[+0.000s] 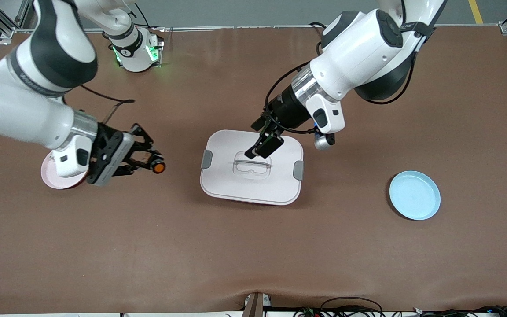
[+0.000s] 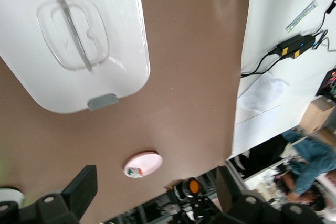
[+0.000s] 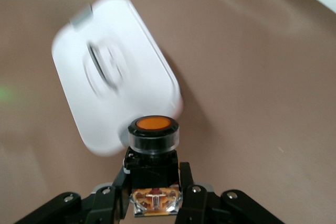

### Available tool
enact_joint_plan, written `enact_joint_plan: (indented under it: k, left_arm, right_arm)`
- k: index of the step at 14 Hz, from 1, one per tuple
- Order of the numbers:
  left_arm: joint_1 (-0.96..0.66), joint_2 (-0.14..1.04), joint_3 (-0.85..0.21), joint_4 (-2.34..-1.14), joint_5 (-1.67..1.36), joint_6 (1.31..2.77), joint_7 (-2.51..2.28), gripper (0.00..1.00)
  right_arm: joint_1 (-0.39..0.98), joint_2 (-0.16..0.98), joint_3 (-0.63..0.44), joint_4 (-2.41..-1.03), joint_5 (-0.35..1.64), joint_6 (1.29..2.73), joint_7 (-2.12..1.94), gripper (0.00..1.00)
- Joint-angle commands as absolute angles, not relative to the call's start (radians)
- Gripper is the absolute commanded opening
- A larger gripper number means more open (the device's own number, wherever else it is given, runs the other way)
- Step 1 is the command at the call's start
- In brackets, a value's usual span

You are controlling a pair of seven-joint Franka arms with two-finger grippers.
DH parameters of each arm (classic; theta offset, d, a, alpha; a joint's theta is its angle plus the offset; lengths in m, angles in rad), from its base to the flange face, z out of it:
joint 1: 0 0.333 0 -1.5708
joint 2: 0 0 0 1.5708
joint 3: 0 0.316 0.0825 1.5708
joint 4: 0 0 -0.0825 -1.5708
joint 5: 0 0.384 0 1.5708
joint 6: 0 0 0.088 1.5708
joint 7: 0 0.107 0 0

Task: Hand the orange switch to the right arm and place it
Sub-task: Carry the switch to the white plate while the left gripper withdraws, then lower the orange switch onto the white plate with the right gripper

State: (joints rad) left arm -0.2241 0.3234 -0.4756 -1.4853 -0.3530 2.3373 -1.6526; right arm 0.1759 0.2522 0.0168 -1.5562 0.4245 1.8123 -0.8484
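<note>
Nearest the front camera sits a pale blue plate [image 1: 414, 195], empty, toward the left arm's end of the table from the white lidded container [image 1: 251, 167], which serves as the landmark at the table's middle. Two robot arms work over a brown table [image 1: 253, 255]. Over that container's lid, high in the air, hangs the left gripper [image 1: 264, 147] with its fingers spread wide and nothing between them. Toward the right arm's end of the table from the container, held up in the air, the right gripper [image 1: 150, 158] is clamped on the orange switch [image 1: 158, 167]; the right wrist view shows its black body pinched between the two fingers with the round orange cap [image 3: 153, 124] pointing away from the wrist. Under the right arm, still farther toward that end than the container, a pink plate [image 1: 60, 176] lies on the table, and the left wrist view shows a small white part already resting on it. Judging from this, the handover looks complete, since the switch is in the right arm's grasp and the left hand is released. What appears to remain is setting the switch down, probably on the pink plate, though the pictures do not settle the destination.
</note>
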Motion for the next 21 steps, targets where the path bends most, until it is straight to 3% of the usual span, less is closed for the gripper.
enact_joint_plan:
  k: [1, 7, 12, 16, 21]
  left_arm:
    - [-0.160, 0.259, -0.477, -1.520, -0.339, 2.214, -1.479, 1.00]
    - [-0.016, 0.209, -0.474, -1.503, -0.339, 1.927, -1.201, 1.00]
    - [0.225, 0.199, -0.476, -1.460, -0.339, 1.659, -0.659, 1.00]
    - [0.268, 0.204, -0.477, -1.437, -0.141, 1.595, -0.477, 1.00]
    - [0.264, 0.206, -0.480, -1.433, 0.052, 1.595, -0.227, 1.00]
  right_arm:
    - [0.115, 0.265, 0.032, -1.566, 0.287, 1.769, -0.988, 0.00]
    - [0.035, 0.256, 0.032, -1.663, 0.077, 1.796, -1.179, 0.00]
    - [-0.086, 0.233, 0.032, -1.846, 0.031, 1.972, -1.415, 0.00]
    - [-0.170, 0.210, 0.031, -2.000, 0.031, 2.170, -1.593, 0.00]
    - [-0.222, 0.172, 0.031, -2.048, -0.075, 2.203, -1.621, 0.00]
